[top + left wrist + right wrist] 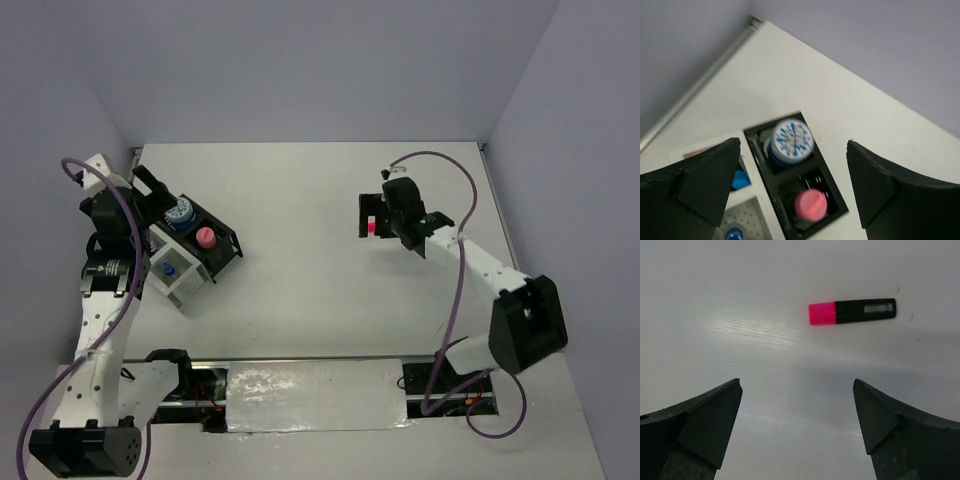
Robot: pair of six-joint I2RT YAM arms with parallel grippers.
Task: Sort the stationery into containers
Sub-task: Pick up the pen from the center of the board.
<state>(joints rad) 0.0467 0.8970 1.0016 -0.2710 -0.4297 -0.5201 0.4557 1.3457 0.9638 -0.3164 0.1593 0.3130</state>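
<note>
Sorting looks mostly done, I judge. A roll (789,140) sits upright in the far cell of the black box (225,243) and a pink cylinder (810,205) in the near cell. Blue caps (740,179) poke out of the white-grey box (178,285) beside it.

One marker (852,311) is not yet sorted. It lies flat on the table (300,190) on the right side, well apart from the boxes, with its pink cap toward the left in the wrist view.

My right gripper (796,385) hangs over it with the fingers spread wide, holding and touching nothing. The marker shows ahead of the fingertips, not between them. I read this as lining up for a pick. The wide opening suits a grab across the barrel, but I'd need to come forward and drop first.

My left gripper (793,144) is above the black box, also wide open and empty, clear of the roll. It is on the move, not parked there. If I close off-centre, the marker may roll.
</note>
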